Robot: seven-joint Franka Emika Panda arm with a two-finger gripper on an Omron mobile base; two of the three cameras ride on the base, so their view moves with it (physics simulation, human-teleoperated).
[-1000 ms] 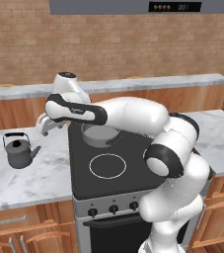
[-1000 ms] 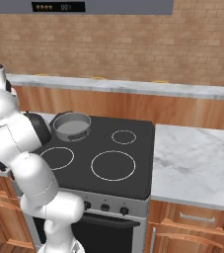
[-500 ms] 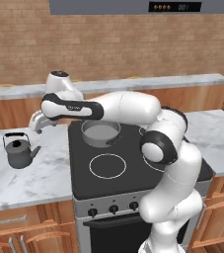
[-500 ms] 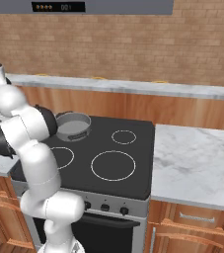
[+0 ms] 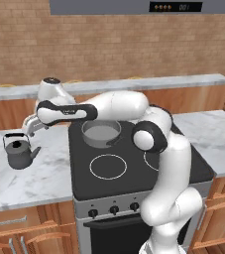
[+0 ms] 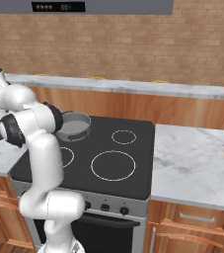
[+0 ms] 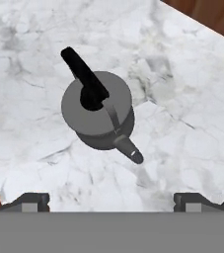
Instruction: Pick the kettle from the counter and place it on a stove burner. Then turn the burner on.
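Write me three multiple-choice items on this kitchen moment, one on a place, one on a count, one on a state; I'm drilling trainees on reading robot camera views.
1. Where does the kettle stand?
A. on the counter left of the cooktop
B. on a burner
C. inside the pot

2. How many knobs line the stove front in the left base view?
A. one
B. three
C. six

3. What state is the gripper in?
A. shut on the kettle's handle
B. open, above the kettle, not touching it
C. resting in the pot

Answers:
1 A, since marble surrounds the kettle in the hand view.
2 B, since three dark knobs sit in a row under the cooktop.
3 B, since both fingertips stand wide apart with the kettle between and beyond them.
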